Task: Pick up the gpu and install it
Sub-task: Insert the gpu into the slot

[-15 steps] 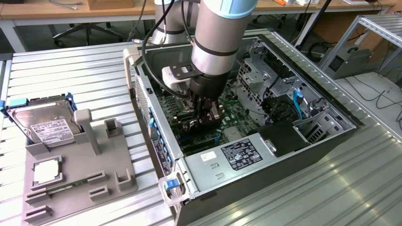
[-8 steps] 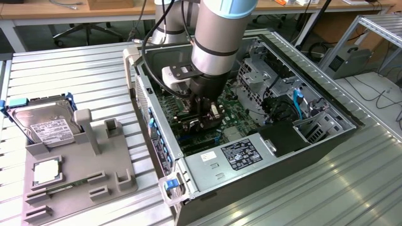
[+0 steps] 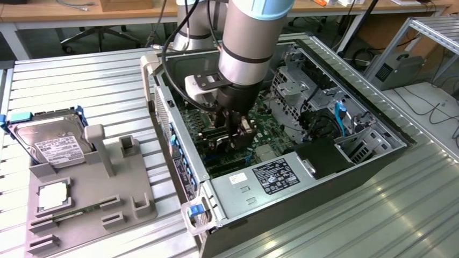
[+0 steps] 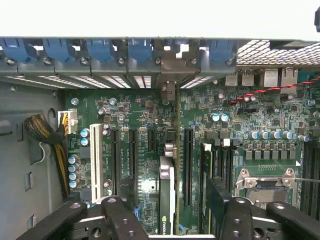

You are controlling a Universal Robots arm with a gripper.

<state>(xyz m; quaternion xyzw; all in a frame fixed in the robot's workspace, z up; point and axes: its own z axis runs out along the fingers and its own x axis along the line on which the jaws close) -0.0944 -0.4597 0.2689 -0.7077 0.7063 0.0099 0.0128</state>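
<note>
gpu seated edge-on in a motherboard slot, claw spread wide above it

from the exterior view's left: grey holder [image 3: 86, 209] with hard drive [image 3: 54, 142] on the bench, then open computer case [image 3: 344, 161]; claw [image 4: 167, 220] fingers [image 4: 117, 217] stand apart, holding nothing, either side of the gpu [image 4: 167, 195], its bracket end toward the blue clips [image 4: 100, 50]

1. Exterior view: set high and off to one side, looking down at an angle on the open computer case [image 3: 344, 161] and the arm from some way off.
2. Wrist view: close above the motherboard [image 4: 145, 120], facing straight down.
3. Shared: the motherboard inside the case.
</note>
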